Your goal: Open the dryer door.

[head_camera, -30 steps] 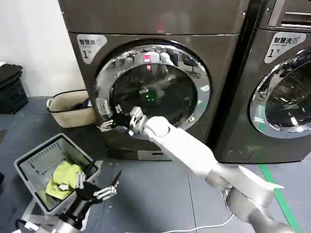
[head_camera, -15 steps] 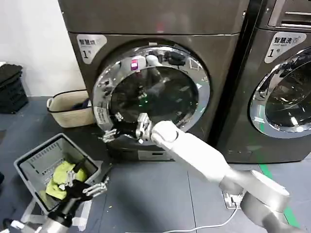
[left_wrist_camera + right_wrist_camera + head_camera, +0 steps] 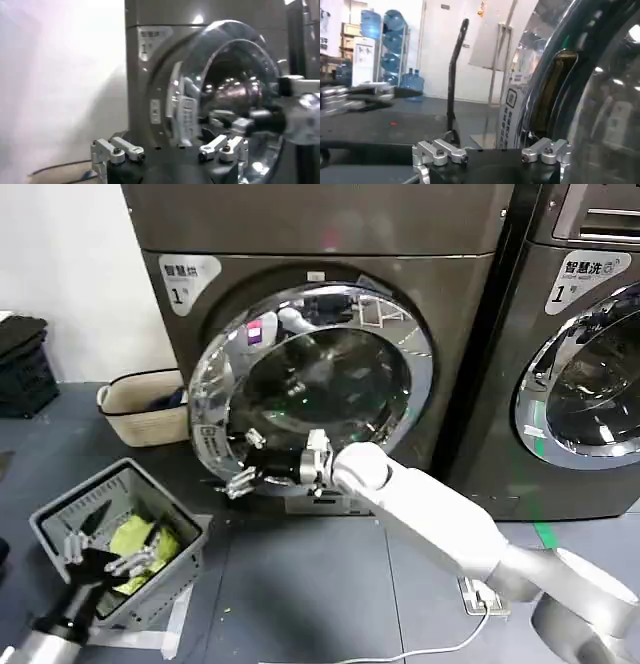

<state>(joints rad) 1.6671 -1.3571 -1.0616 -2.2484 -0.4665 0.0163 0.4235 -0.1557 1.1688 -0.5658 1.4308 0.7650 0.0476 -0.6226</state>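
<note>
Chrome ring catches the light all round the dryer door point(image 3: 310, 384), which stands swung partway out from the front of the dark grey-brown dryer point(image 3: 450, 304), w/ a gap showing along its rim from abt 7 to 11 o'clock. Dark bulging glass fills the ring's middle. White corner label point(image 3: 188, 280) marked 1 sits on the cabinet at abt 10 o'clock from the door.

Right gripper point(image 3: 243, 464) is at the door's rim at abt 7 o'clock, arm reaching in from the lower right of the head view. Its fingers are spread apart w/ the door's edge right by them; can't tell if they grip it or just touch it. In the right wrist view the same gripper point(image 3: 490, 152) shows both fingers apart, the door's rim and glass point(image 3: 600, 100) looming close beside one of them.

Left gripper point(image 3: 100, 556) hangs low over a grey plastic crate point(image 3: 60, 519) on the floor, well apart from the door, at abt 8 o'clock from it. Fingers splayed wide, nothing in them. Yellow-green cloth point(image 3: 140, 539) lies in the crate. In the left wrist view that gripper point(image 3: 170, 152) points at the dryer, fingers apart, door point(image 3: 235, 95) seen edge-on and ajar.

Beige basket point(image 3: 140, 409) sits on the floor against the wall at 9 o'clock from the door. Second machine point(image 3: 580, 354) stands at 3 o'clock.
</note>
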